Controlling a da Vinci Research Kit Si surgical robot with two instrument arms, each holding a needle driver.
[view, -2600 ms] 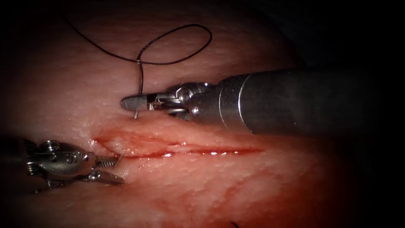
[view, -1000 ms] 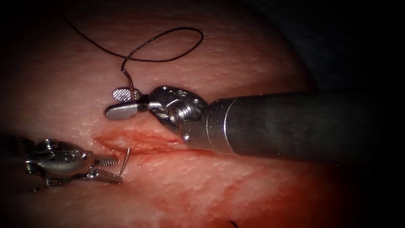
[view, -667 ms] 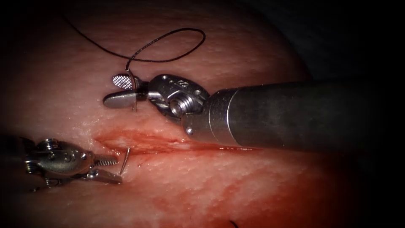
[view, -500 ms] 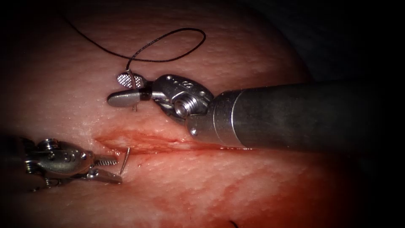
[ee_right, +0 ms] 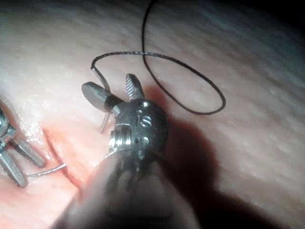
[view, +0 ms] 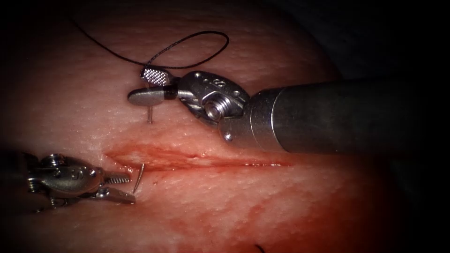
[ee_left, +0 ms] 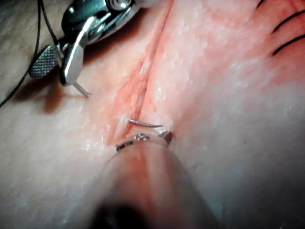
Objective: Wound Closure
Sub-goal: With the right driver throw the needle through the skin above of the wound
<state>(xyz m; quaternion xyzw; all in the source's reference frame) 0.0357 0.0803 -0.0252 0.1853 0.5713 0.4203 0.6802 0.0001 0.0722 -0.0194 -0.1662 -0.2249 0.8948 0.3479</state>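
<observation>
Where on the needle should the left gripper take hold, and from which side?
Probably the bare length just behind the needle tip, standing out of the tissue at the cut's left end. Come from the left: the left gripper sits open beside it, holding nothing. The right gripper, also open and empty, straddles the tail end.

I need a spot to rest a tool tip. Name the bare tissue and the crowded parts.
Free: tissue below the cut, right of the left tool. Crowded: the cut's left end, where the needle sits in the tissue, tip out by the left tool's open, empty jaws, tail between the right tool's open jaws under the thread loop.
</observation>
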